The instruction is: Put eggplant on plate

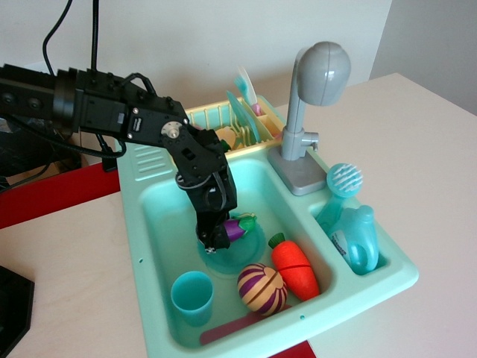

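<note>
Item: eggplant (240, 225), held in the gripper (221, 237), jaws closed on its stem-less end. Long axis runs left-right, green cap right. Position: directly over the plate (250, 253) in the sink (156, 224), low; contact unclear.

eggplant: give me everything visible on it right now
The eggplant is a small, glossy purple toy, plastic by its look, with a green leafy cap pointing right. It lies roughly level, clamped at its left end by the gripper, low over the round teal plate in the sink basin. Whether it touches the plate cannot be told. The carrot sits just to its right, apart from it.
</note>
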Motion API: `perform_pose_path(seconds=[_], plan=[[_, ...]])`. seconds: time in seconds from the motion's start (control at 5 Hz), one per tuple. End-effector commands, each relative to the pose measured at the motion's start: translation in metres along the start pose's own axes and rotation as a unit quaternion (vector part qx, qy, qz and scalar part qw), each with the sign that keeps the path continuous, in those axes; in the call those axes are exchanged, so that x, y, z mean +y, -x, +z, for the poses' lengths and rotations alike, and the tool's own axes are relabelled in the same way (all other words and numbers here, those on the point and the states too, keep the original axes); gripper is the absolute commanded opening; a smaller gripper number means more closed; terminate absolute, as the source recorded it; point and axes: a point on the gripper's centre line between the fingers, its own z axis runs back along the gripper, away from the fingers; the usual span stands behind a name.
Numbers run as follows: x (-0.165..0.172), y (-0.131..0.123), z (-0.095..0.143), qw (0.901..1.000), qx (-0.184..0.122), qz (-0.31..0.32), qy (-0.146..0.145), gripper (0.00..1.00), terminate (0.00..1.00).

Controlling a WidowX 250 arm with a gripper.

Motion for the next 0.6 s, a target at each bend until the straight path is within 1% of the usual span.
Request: perform_pose_path(seconds=[0.0,0.2,0.4], plan=[[-0.002,-0.005,0.012,0.9994,-0.028,0.021,0.002,1.00,0.00],[0.002,0.000,0.025,0.9985,-0.042,0.036,0.007,1.00,0.00],[0.008,0.008,0.048,0.9974,-0.060,0.038,-0.006,1.00,0.00]])
